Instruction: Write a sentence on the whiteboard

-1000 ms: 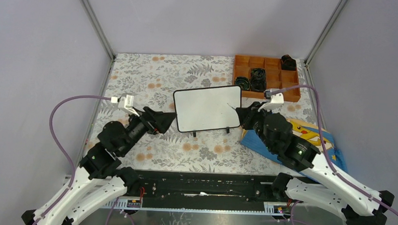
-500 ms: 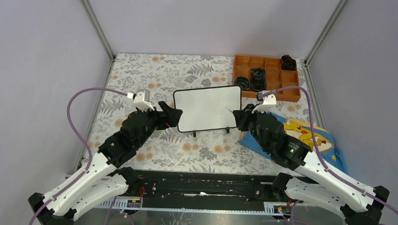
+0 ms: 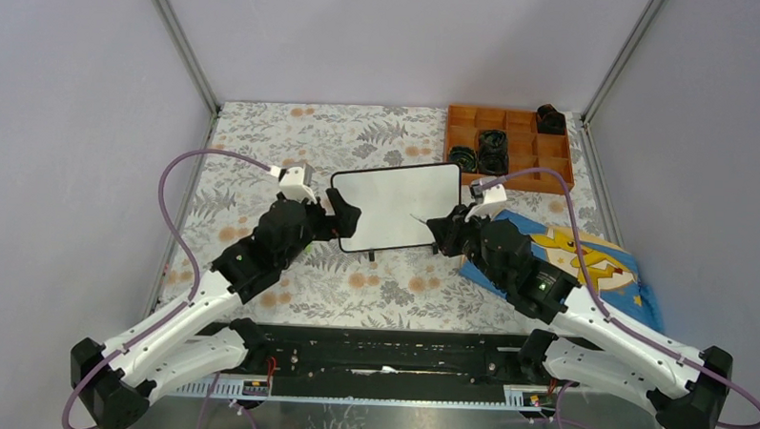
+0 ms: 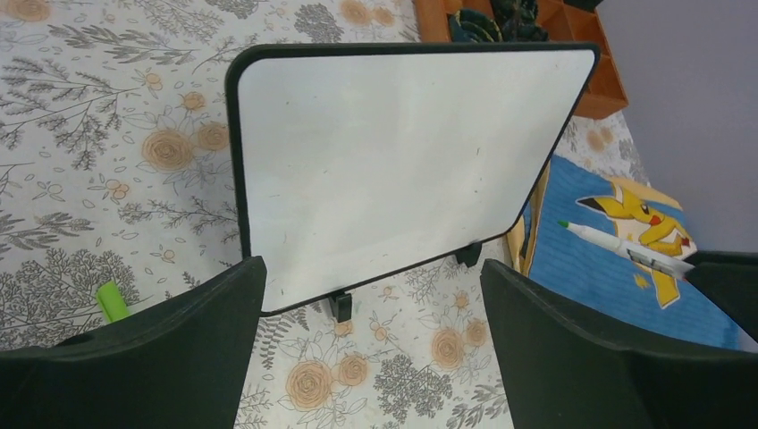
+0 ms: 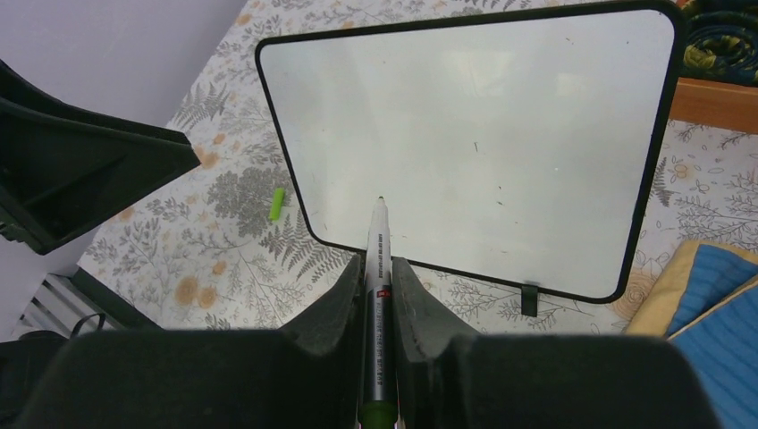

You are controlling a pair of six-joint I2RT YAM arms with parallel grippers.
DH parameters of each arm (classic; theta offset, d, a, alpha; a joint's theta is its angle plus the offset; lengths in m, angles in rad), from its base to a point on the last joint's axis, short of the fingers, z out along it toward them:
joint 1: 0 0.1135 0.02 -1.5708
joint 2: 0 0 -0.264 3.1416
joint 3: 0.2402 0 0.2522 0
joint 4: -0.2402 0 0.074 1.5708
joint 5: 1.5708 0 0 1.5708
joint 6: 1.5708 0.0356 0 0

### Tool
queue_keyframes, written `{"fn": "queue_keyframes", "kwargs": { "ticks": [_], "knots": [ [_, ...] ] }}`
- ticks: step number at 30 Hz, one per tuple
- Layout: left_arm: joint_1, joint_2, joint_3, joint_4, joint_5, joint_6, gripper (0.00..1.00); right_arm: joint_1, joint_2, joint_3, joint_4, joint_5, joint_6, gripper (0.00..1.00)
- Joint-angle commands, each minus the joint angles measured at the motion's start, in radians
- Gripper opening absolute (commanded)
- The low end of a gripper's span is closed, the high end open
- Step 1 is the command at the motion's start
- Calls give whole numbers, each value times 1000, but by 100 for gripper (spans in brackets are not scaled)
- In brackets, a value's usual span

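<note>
The whiteboard stands on its small feet in the middle of the counter, leaning back, its long side running left to right between the two arms. Its face is blank but for a few faint specks. The right claw is clenched on a marker whose long axis runs straight ahead out of the claw, tip toward the lower left part of the board's face. The tip is still well short of the surface. The left claw is spread wide and grasps nothing, just beside the board's left edge. The right arm is therefore the writing arm, and the left looks placed to steady the frame.
</note>
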Motion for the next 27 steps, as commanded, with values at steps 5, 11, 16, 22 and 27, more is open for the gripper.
{"fn": "queue_keyframes", "kwargs": {
  "ticks": [5,11,16,22,27],
  "knots": [
    [-2,-6,-107,159,214,-2,94,-8,-30,-10,17,34,-55,0],
    [-44,69,-148,146,214,-84,86,-7,-61,-34,5,44,-54,0],
    [-187,179,-103,70,44,-93,84,-7,-74,-31,-35,43,-44,0],
    [-252,345,-48,40,-85,-125,80,-7,-124,-40,-73,58,-37,0],
    [-252,471,0,46,-96,-144,71,-7,-149,-39,-101,71,-37,0]
  ]
}}
